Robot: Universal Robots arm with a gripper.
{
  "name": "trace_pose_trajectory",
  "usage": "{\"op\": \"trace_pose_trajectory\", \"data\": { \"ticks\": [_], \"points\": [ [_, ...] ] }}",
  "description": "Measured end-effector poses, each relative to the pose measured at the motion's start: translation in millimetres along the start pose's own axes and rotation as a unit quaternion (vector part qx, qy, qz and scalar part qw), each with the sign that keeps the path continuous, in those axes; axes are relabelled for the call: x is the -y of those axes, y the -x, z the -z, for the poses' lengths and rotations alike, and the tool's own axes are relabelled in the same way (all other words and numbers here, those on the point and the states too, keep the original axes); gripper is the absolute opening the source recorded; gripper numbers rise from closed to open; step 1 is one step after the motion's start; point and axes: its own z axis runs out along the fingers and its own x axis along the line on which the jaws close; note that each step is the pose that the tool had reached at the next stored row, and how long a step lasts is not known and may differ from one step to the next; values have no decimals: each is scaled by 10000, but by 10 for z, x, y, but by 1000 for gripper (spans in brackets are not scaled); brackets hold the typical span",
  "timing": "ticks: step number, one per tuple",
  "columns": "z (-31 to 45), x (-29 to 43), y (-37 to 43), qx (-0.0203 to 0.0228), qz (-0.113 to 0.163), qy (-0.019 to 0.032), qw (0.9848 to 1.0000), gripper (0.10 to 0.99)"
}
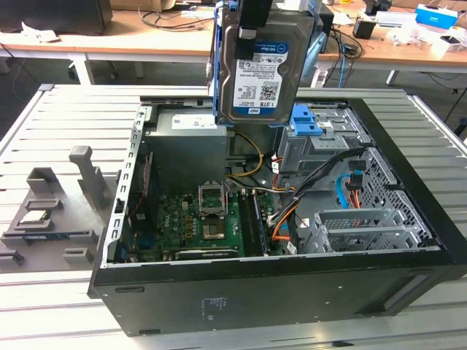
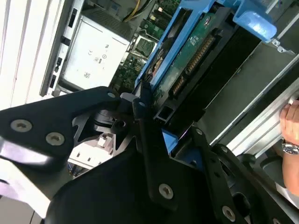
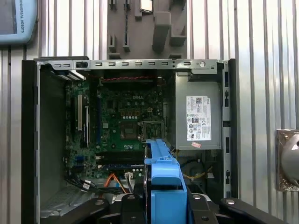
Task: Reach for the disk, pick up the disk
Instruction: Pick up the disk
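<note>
Above open PC case, disk held aloft, label-side out, pinched at top edge by gripper. Judged rigid, fairly heavy, shock-sensitive; blue rails best grip pts, PCB side avoided.

The flat silver-black metal disk carries a white-and-blue label striped with black barcodes, and blue plastic rails run along its edges. Below the disk, the open black computer case shows a green circuit board and a grey metal power supply box with a white sticker. Orange and yellow cables cross beside that board. The black gripper has silver screws. The ribbed table is pale grey, striped by dark grooves.
</note>
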Motion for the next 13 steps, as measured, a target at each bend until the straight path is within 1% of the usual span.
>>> {"op": "trace_pose_trajectory", "data": {
  "ticks": [2,3,5,8,12,13],
  "points": [
    [-1,1,-141,0,0,0,10000,369],
    [-1,2,-190,1,0,0,10000,369],
    [-1,3,-256,0,0,0,10000,369],
    [-2,4,-410,0,0,0,10000,369],
    [-2,6,-634,-1,0,0,10000,369],
    [-3,6,-665,0,0,0,10000,369]
  ]
}}
